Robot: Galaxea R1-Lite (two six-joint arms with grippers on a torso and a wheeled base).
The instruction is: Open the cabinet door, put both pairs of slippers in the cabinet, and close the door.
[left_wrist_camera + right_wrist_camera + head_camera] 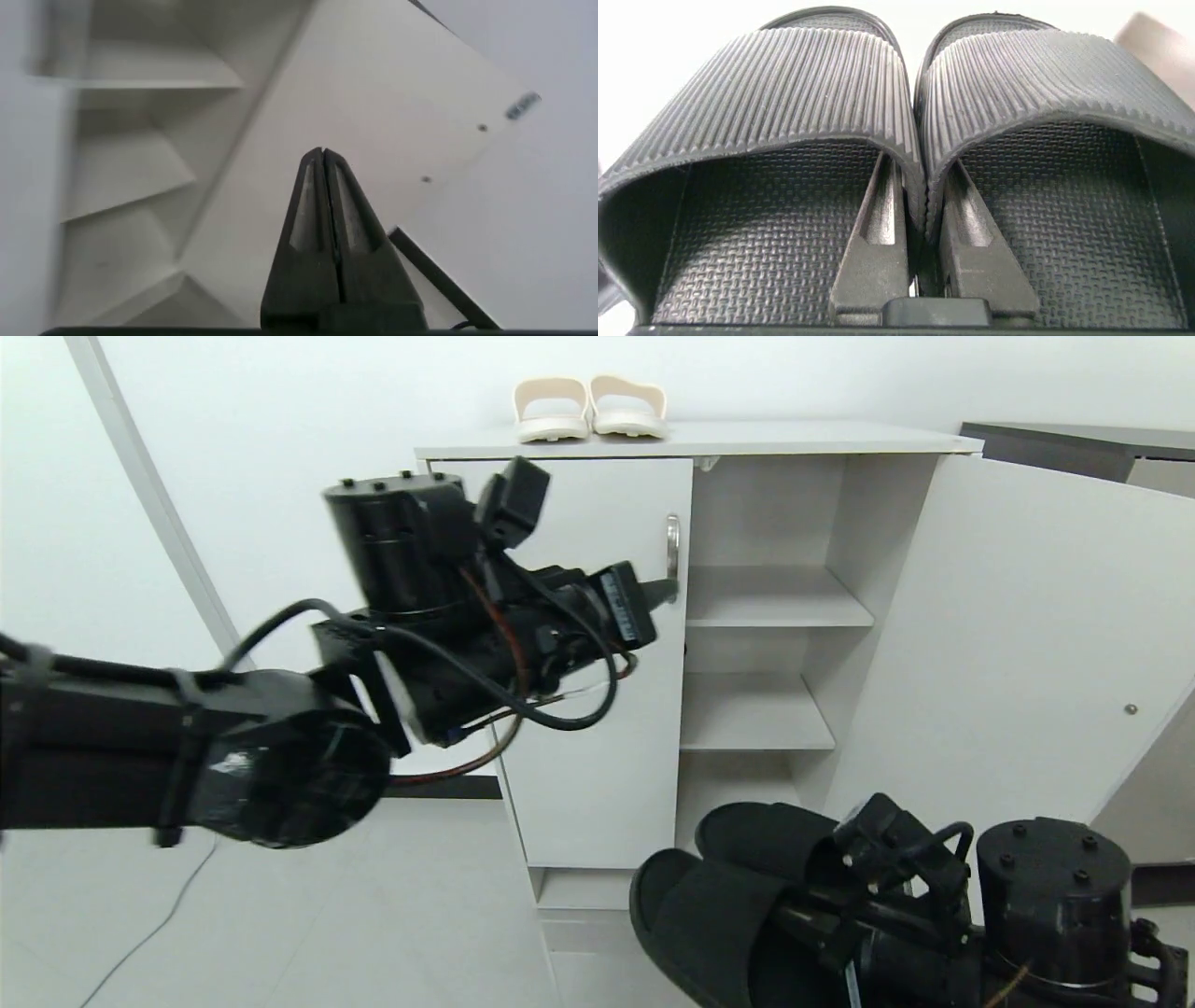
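The white cabinet (pixel 597 747) has its right door (pixel 1027 644) swung wide open and its left door closed. A cream pair of slippers (pixel 590 409) rests on the cabinet top. My left gripper (pixel 668 589) is shut with nothing in it, its tip level with the lower end of the left door's metal handle (pixel 672 543); in the left wrist view the left gripper (pixel 323 157) points at the open right door. My right gripper (pixel 920 191) is shut on the black pair of slippers (pixel 906 103), one finger inside each slipper. The black slippers (pixel 738 887) hang low before the open side.
Two bare shelves (pixel 775 607) (pixel 752 733) and a bottom compartment show inside the open right half. A dark grey piece of furniture (pixel 1074 439) stands behind the open door. Pale floor and a cable (pixel 149 933) lie to the left of the cabinet.
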